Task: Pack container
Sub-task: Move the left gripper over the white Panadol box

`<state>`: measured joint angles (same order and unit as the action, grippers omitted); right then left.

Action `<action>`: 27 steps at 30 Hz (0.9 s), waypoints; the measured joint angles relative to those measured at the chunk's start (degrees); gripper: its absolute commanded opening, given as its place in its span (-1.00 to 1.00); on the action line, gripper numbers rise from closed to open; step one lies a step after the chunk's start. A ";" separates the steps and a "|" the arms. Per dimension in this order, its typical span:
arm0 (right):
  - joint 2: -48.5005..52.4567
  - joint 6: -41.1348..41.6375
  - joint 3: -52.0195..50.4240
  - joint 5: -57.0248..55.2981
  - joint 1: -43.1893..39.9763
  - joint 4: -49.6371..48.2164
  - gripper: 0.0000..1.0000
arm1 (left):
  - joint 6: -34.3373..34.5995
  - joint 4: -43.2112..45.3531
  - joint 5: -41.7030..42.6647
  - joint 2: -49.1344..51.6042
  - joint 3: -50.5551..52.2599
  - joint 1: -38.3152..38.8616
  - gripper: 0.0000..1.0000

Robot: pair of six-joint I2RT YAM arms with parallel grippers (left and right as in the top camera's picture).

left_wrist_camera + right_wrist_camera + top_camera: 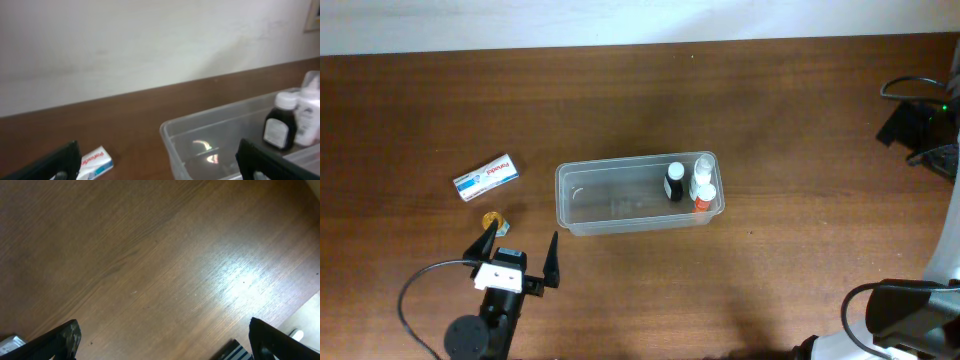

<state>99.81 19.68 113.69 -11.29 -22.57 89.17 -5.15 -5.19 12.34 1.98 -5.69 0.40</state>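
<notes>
1. On the left part of the brown wooden bench (pixel 770 90), a small white and blue cardboard box (pixel 486 178) lies flat and a little turned. The left wrist view shows it too (pixel 95 162).
2. Just beside the box, nearer to the front edge, lies a small yellow-orange object (pixel 492 219). It is too small to tell what it is.
3. The left gripper (pixel 518 250) is near the front edge, left of the middle. Its jaws are spread wide and hold nothing. One of its black fingers (pixel 55 162) is close to the yellow-orange object.
4. The clear plastic rectangular container (pixel 610 200) with rounded corners stands about in the middle of the bench, its long side along the front edge. It is apart from the left gripper. In the left wrist view its rim (pixel 215 125) is between the two fingers.
5. In the right end of the container three small bottles stand upright and close together: a dark bottle (pixel 674 182) with a white cap, a clear bottle (pixel 703 168), and a white bottle (pixel 704 197) with an orange part.
6. The right arm (pixel 910 305) is at the front right corner. The right gripper (pixel 165 342) has its jaws wide apart, with only bare wood between them.
7. Black cables (pixel 915 120) lie at the right edge, toward the far corner.
</notes>
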 measured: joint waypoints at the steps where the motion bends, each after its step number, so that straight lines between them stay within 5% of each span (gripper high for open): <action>1: 0.00 0.02 0.00 -0.02 -0.07 0.00 0.97 | -0.04 -1.79 0.31 1.03 -1.95 -0.26 0.99; 8: 0.00 0.02 0.00 0.22 -0.13 0.00 0.97 | -0.24 -18.69 3.32 22.21 -26.53 -7.76 0.99; 17: 0.00 0.00 0.07 0.20 -0.13 0.00 0.97 | -0.44 -36.87 18.01 55.25 -59.41 -17.49 0.99; 27: 0.00 0.00 0.07 0.20 -0.13 0.00 0.97 | -0.39 -47.71 19.96 67.80 -65.46 -17.90 0.99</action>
<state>99.81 19.68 113.75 -11.09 -22.70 89.17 -5.54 -52.90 32.29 69.78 -71.16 -17.50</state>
